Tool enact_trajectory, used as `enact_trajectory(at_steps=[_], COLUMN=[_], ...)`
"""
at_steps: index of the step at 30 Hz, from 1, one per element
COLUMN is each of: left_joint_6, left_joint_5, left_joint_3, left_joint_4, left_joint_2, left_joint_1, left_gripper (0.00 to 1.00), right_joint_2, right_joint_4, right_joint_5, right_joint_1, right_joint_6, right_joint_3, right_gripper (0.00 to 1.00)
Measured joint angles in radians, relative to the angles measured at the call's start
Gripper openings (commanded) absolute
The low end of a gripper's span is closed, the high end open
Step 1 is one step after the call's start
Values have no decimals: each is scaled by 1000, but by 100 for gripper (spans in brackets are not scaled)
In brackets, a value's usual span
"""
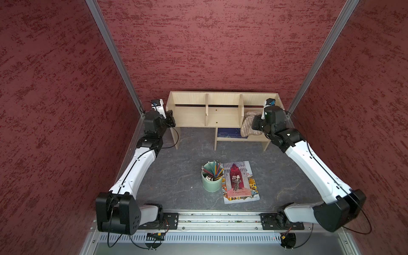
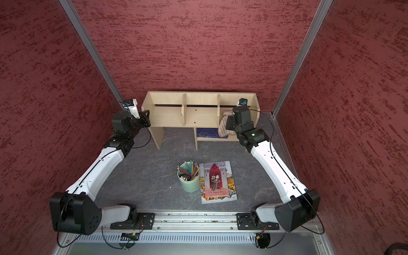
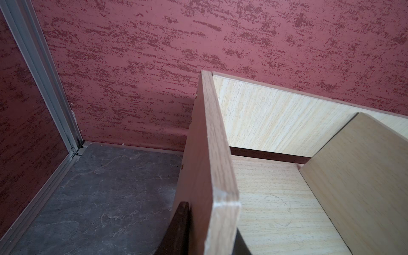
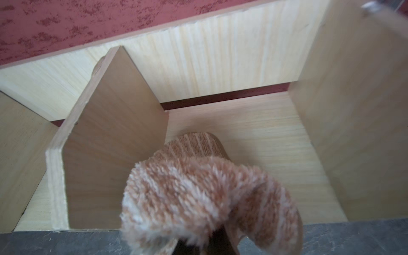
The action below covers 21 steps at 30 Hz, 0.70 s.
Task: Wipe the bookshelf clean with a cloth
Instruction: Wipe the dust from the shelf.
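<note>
With the left gripper pinching the bookshelf steady by its 9 o'clock panel, the right gripper, clamped on the cloth, should press flat across the 3 o'clock bay.

Seen from above, a low light-wood bookshelf stands against a red back wall. The right gripper meets a fuzzy beige cloth draped over the right-hand compartment's front edge, seemingly pinching it. The left gripper sits at the bookshelf's left side panel. Nearer the camera, a green pencil cup stands just beside an illustrated book.
</note>
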<state>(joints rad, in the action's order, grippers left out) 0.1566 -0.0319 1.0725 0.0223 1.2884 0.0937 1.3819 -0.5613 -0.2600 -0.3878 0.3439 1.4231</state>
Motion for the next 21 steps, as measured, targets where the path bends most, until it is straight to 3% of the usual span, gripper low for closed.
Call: enact_trajectory(at_steps=[7,12,21], left_joint_6=[0,0,-1], left_joint_5=[0,0,1], left_joint_3=[0,0,0], left_joint_4=[0,0,0], left_joint_2=[0,0,0], left_joint_1=[0,0,0], left_gripper=[0,0,0], right_joint_2=[166,290,455], right_joint_4=[-91,-155,-277], right_joint_5=[-37,-70,-211], right_joint_1=[-4,-4,33], right_joint_6=[-13,-45,-84], right_joint_3=[215,459,790], right_gripper=[0,0,0])
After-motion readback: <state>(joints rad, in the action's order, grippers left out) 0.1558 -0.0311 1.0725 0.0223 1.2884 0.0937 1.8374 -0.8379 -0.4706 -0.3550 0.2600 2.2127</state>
